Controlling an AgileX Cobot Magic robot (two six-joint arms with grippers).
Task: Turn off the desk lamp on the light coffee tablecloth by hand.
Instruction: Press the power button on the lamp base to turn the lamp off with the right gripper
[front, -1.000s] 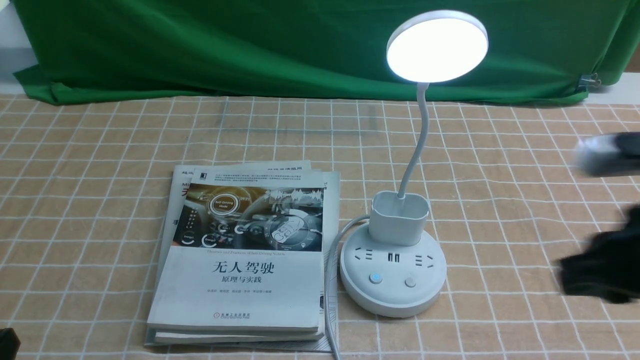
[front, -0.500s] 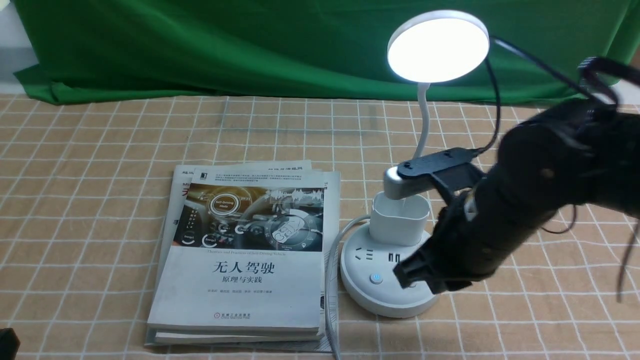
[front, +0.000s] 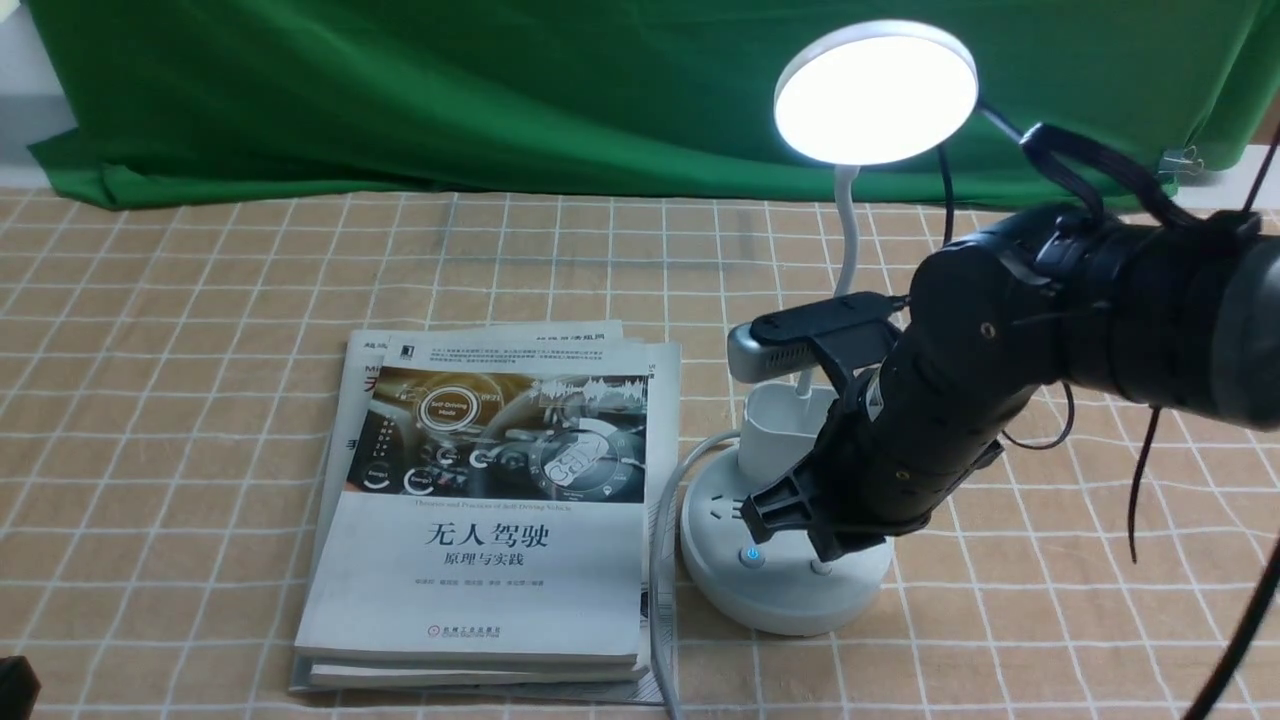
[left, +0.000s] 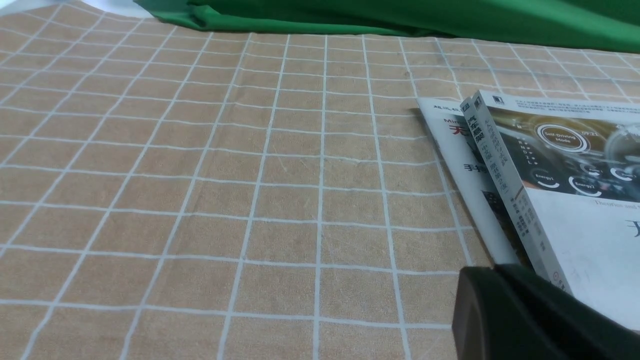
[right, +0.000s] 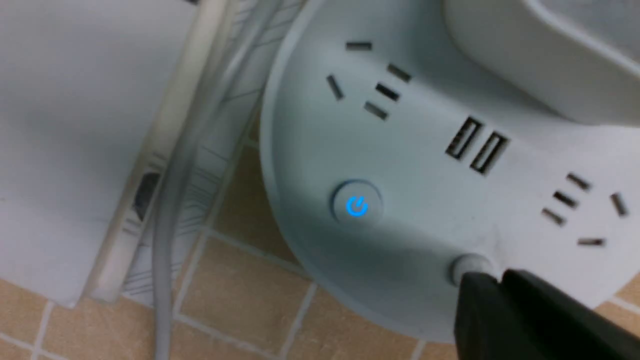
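One right tool (right: 500, 282), its fingers together, is held over the desk lamp (front: 875, 95), probably so that a button (right: 470, 265) can be pressed. The lit lamp is stood on the light coffee tablecloth (front: 1060, 620); the left tool (left: 495, 272) is narrowed too.

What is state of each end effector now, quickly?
Left end effector: closed, nothing held.
Right end effector: closed, nothing held, over the lamp base.

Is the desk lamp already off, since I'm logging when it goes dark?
No, the front view shows the lamp's disc head glowing bright white.
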